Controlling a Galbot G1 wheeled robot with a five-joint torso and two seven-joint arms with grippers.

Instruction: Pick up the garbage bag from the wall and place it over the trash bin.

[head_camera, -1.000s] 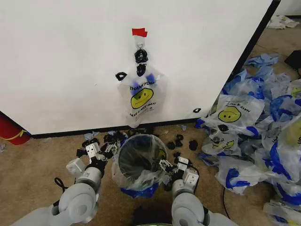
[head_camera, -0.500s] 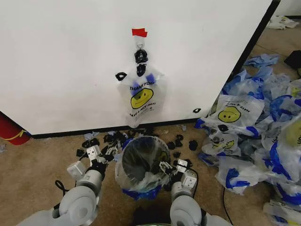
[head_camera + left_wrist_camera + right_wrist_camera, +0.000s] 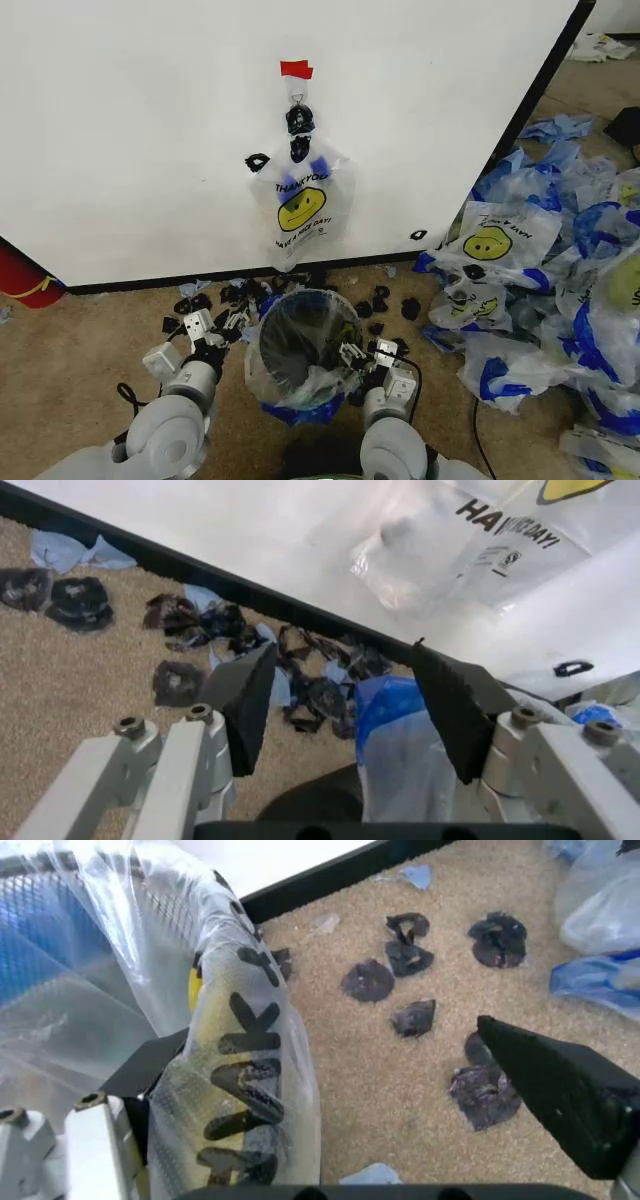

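Change: both arms have barely moved at the bin (image 3: 303,340) | left gripper (image 3: 345,705) part open beside it, right gripper (image 3: 340,1065) spread astride its rim | bag (image 3: 297,375) drapes the bin | risk: loose film slips off.

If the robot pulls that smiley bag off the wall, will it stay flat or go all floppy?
Probably floppy: the garbage bag is thin, see-through plastic that already hangs crinkled from the hook. It looks very light, so it may sway or cling. The open left gripper and right gripper sit beside the trash bin.
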